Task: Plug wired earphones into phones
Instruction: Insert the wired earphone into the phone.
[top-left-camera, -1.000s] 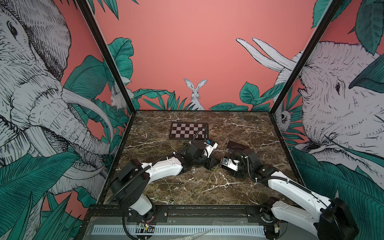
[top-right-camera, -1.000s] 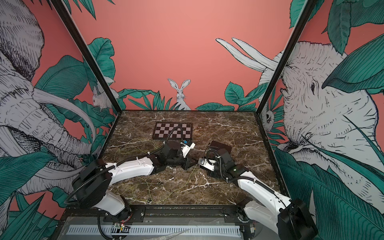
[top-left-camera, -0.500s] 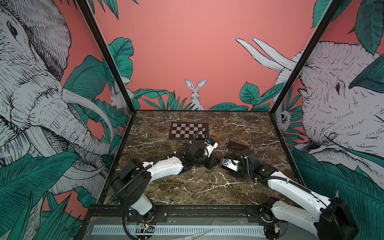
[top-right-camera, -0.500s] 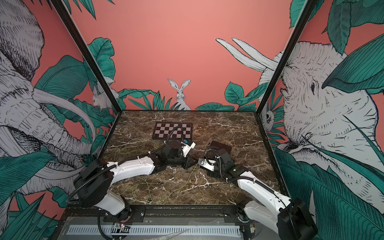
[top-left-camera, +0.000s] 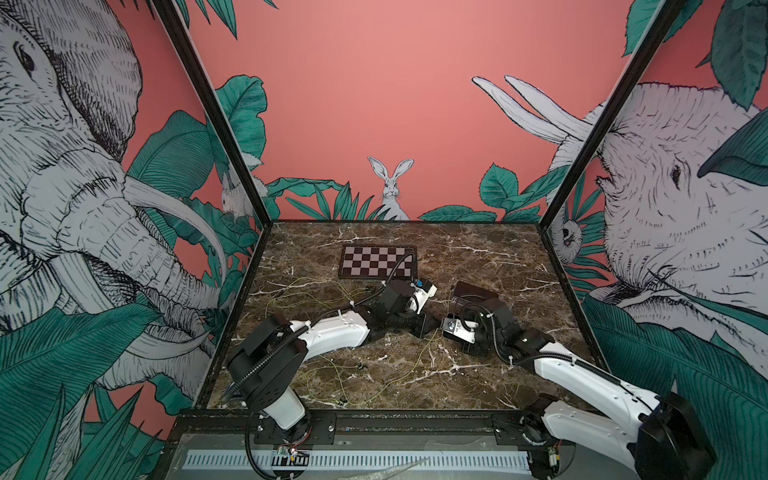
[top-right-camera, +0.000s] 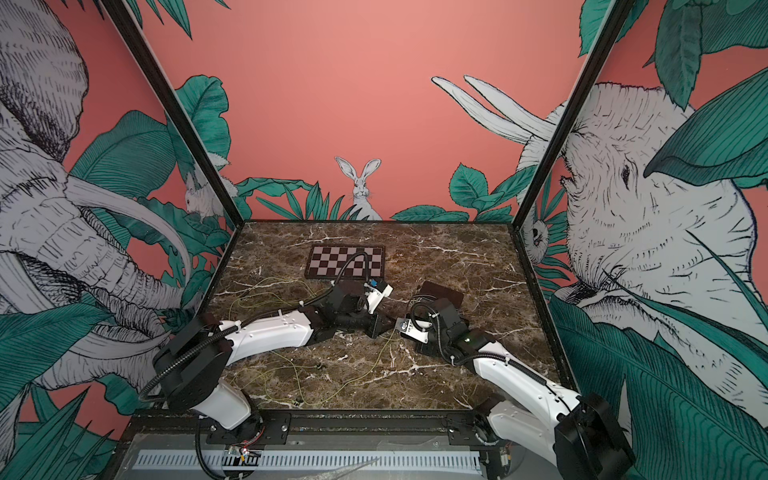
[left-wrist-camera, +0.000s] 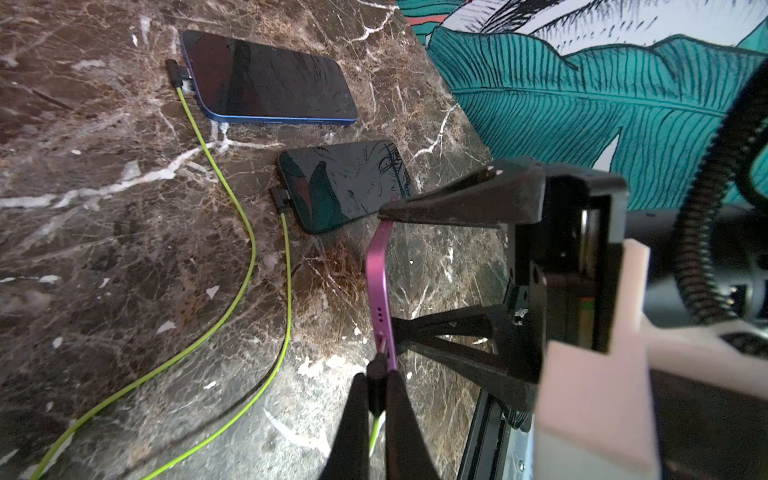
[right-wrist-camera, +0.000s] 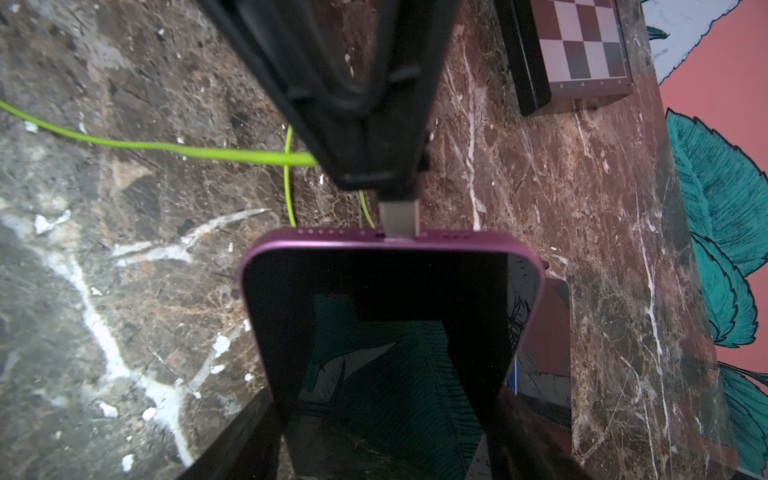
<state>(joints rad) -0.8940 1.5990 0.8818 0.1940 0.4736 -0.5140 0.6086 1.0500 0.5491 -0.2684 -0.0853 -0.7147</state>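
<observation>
The left gripper (left-wrist-camera: 377, 386) is pressed together on the dark housing of a plug (right-wrist-camera: 397, 216). Its green cord (left-wrist-camera: 375, 434) runs back between the fingers, and its metal tip meets the port in the end edge of the purple phone (right-wrist-camera: 390, 332). A strip of bare metal shows between housing and edge, so I judge the plug not fully home. The right gripper (left-wrist-camera: 390, 270) stands wide, clamping that phone by its two long sides near the middle of the table (left-wrist-camera: 104, 208), between the arms. Just beyond lie a third phone (left-wrist-camera: 345, 183) and the blue phone (left-wrist-camera: 266, 79), flat on the marble, each with a plug in its end and a green cord running off. The checkerboard (top-left-camera: 378, 261) sits well behind. The phone looks rigid, glossy and glass-faced, likely slippery, so the side rails are the safe hold. The plug is small and stiff and should be held by its housing, since the limp, thin cord would carry no push. The tip covers the port itself. In both top views the wrists cover the purple phone and the plug, and I cannot make out any earbuds.
</observation>
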